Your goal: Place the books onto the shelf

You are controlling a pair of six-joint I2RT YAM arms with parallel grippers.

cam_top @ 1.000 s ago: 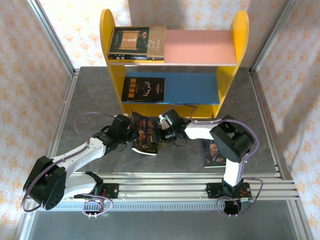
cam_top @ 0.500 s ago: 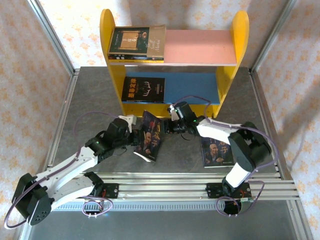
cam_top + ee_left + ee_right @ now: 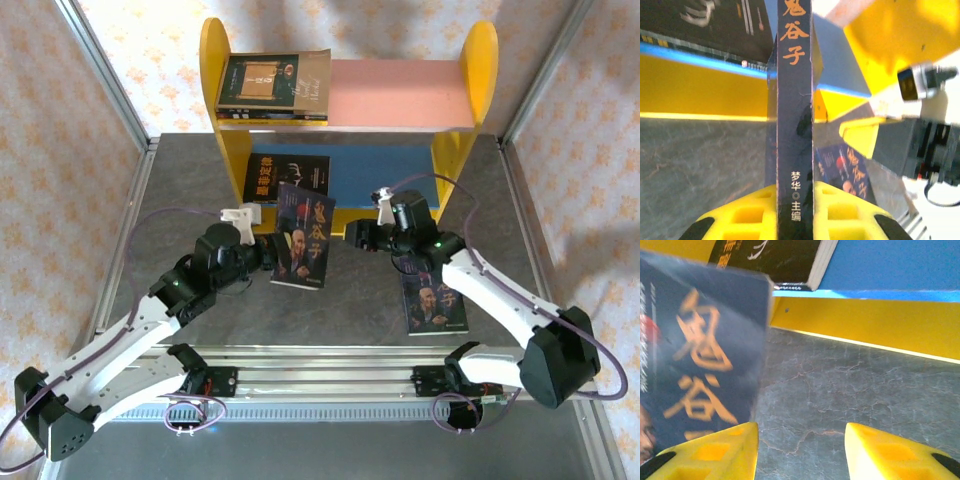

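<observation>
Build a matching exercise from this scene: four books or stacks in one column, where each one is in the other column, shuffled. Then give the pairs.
Things:
1. black book with antlers
2. stack with the tan-brown book
3. upright bearded-man book
4. flat bearded-man book

Places:
A. lying on the table
B. clamped in the left gripper
C. on the pink upper board
D. on the blue lower board

Pairs: 1-D, 2-C, 3-B, 4-A
</observation>
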